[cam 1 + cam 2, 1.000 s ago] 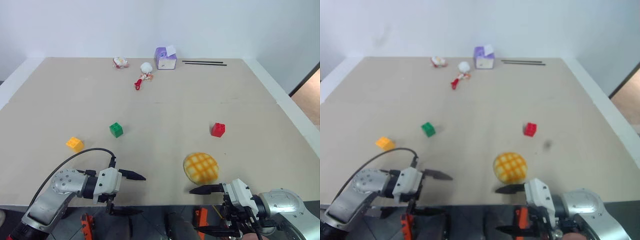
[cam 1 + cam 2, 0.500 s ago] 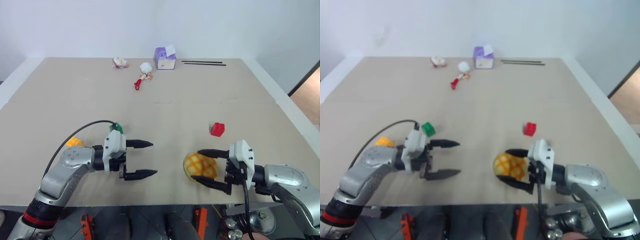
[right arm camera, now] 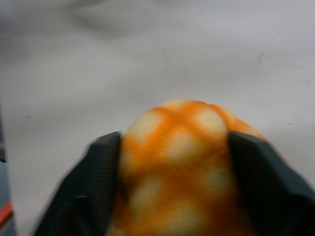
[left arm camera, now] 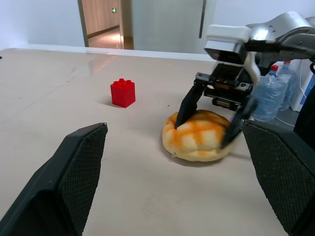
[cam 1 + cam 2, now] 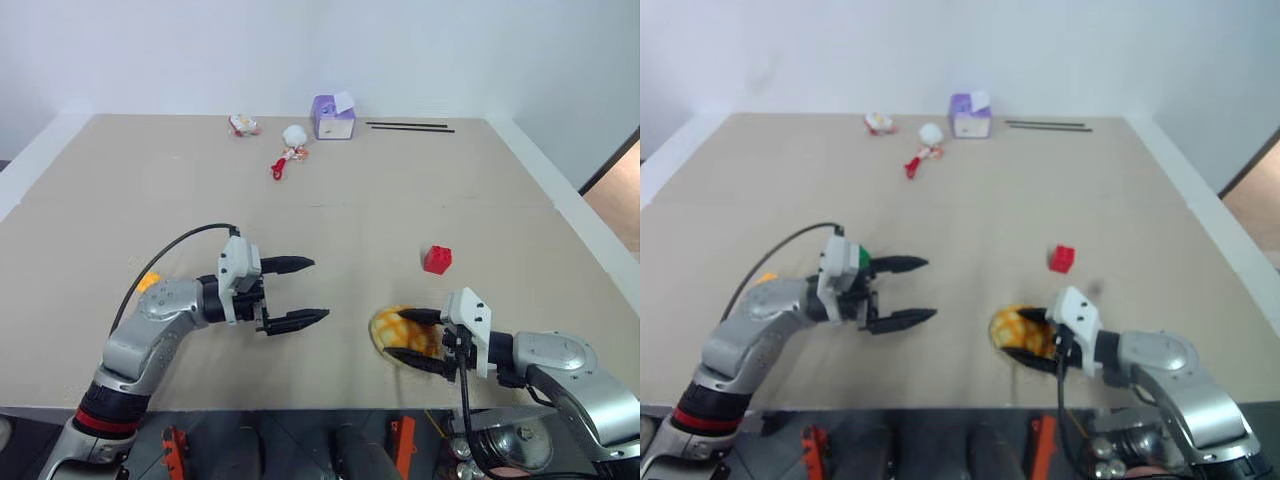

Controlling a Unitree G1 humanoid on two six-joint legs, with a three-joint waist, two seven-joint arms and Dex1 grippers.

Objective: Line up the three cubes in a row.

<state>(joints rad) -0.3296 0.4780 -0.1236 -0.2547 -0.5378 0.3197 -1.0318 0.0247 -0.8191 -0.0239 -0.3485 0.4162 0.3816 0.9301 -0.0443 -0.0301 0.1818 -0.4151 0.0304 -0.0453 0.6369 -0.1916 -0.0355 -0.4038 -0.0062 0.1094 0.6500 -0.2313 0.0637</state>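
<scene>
On the wide beige desk [image 5: 330,200], the right gripper [image 5: 412,338] has its jaws clamped around the round yellow checkered bun [image 5: 400,331]. The left gripper [image 5: 308,291] hangs wide-jawed nearby. Purple-and-white box [image 5: 332,117] far back. Small red studded block [image 5: 436,259] beyond the bun; green block [image 5: 864,262] and yellow-orange block [image 5: 148,282] partly hidden behind the left arm.

From my head view, the small yellow-orange studded plastic block [image 5: 148,282] is mostly hidden behind my left arm. In the other eye, only a sliver of the small green studded plastic block [image 5: 865,262] peeks past the left gripper [image 5: 919,291]. The far small toys [image 5: 242,125] are too small to identify.
</scene>
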